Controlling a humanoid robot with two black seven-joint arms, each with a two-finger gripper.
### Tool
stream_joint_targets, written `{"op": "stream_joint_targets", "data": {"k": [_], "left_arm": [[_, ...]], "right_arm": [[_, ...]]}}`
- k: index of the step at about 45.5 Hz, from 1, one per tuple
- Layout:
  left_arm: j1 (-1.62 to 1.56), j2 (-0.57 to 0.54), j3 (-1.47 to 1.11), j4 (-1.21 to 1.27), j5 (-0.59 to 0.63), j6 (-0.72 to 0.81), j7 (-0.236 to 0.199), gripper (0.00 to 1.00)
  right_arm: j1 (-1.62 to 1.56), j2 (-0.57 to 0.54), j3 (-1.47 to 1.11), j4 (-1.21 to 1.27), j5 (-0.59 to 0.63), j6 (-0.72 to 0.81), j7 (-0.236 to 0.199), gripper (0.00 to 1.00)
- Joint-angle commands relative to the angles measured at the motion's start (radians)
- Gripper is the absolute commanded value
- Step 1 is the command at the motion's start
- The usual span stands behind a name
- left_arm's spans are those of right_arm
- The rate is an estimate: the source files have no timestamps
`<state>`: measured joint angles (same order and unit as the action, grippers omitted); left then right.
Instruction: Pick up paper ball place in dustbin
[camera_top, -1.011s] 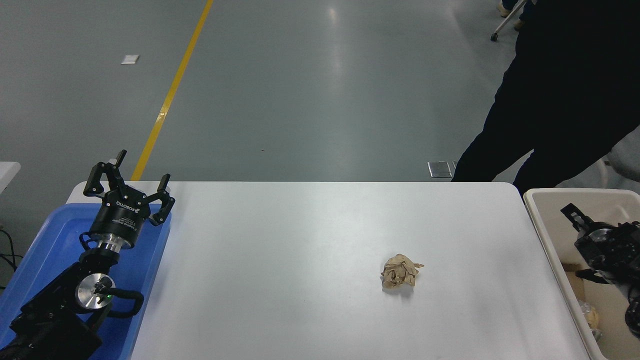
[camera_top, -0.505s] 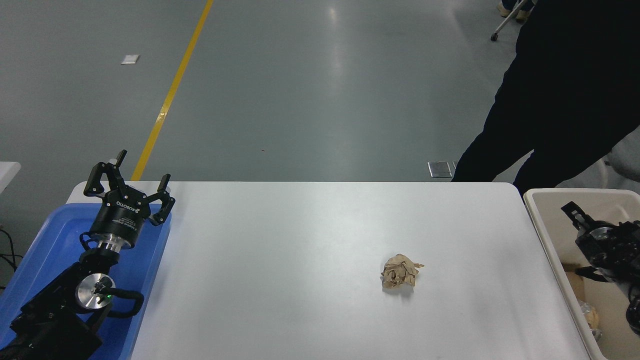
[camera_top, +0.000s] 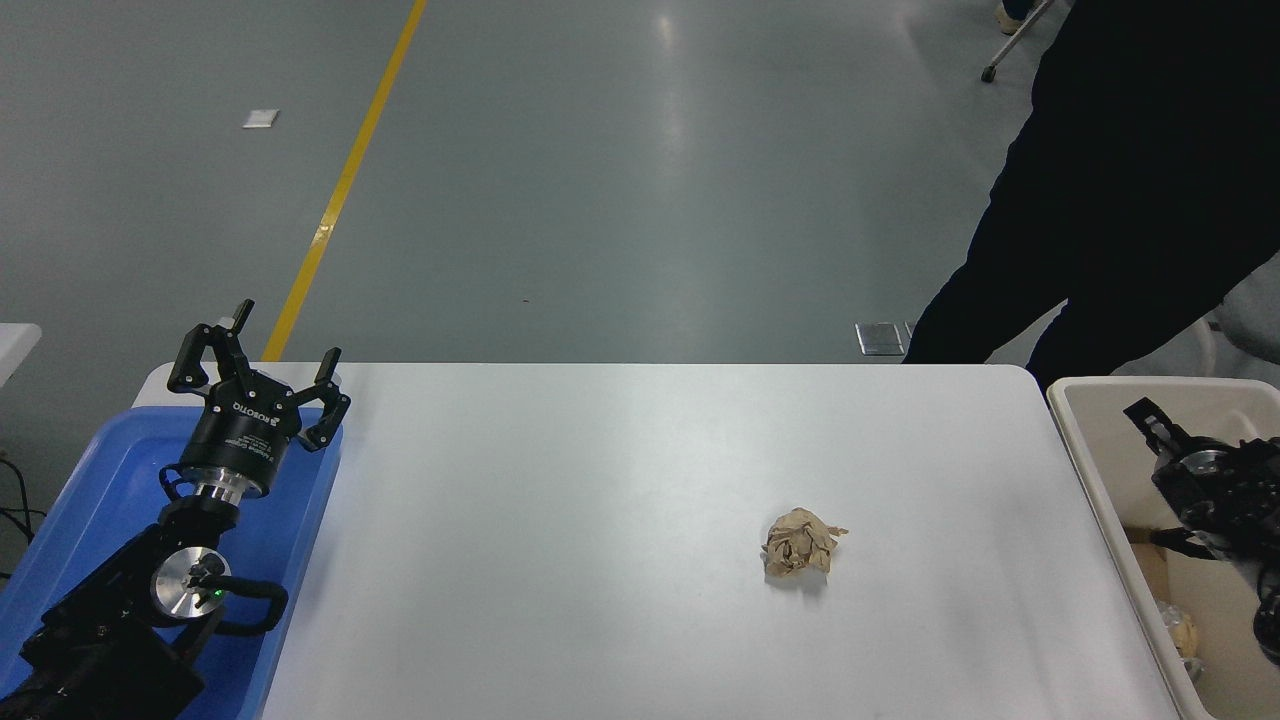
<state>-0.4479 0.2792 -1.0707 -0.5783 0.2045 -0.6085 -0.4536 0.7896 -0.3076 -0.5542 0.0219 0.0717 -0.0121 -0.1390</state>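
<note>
A: Where does the paper ball (camera_top: 801, 543) lie?

B: On the white table (camera_top: 600, 500), free of any grip, toward four o'clock from the table's middle, well apart from both grippers.

A: And the dustbin (camera_top: 1090, 470)?

B: At three o'clock, just beside the table's right edge. The right gripper (camera_top: 1165, 430) hangs over its interior; its fingers are spread.

A: The left gripper (camera_top: 255, 365)?

B: At nine o'clock, over the blue tray (camera_top: 90, 500), fingers spread and empty. A dark-clothed person (camera_top: 1130, 200) stands at one o'clock.
</note>
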Motion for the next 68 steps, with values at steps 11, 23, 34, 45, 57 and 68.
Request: {"op": "stream_joint_targets", "data": {"k": [11, 23, 34, 45, 57, 68], "left_arm": [[0.0, 0.0, 0.0, 0.0, 0.001, -0.001, 0.001, 0.98], [0.0, 0.0, 0.0, 0.0, -0.001, -0.001, 0.001, 0.98], [0.0, 0.0, 0.0, 0.0, -0.001, -0.001, 0.001, 0.98], [0.0, 0.0, 0.0, 0.0, -0.001, -0.001, 0.001, 0.98], [0.0, 0.0, 0.0, 0.0, -0.001, -0.001, 0.001, 0.98], [0.0, 0.0, 0.0, 0.0, -0.001, -0.001, 0.001, 0.98]], "right_arm": [[0.08, -0.025, -0.027, 0.026, -0.003, 0.014, -0.001, 1.0], [0.341, -0.209, -0.199, 0.429, -0.001, 0.009, 0.001, 1.0], [0.684, -0.28, -0.314, 0.915, -0.003, 0.014, 0.001, 1.0], [0.882, -0.271, -0.351, 1.219, -0.006, 0.044, 0.001, 1.0], [1.051, -0.257, -0.4, 1.372, -0.001, 0.15, -0.001, 1.0], [1.275, -0.217, -0.512, 1.5, 0.0, 0.231, -0.004, 1.0]]}}
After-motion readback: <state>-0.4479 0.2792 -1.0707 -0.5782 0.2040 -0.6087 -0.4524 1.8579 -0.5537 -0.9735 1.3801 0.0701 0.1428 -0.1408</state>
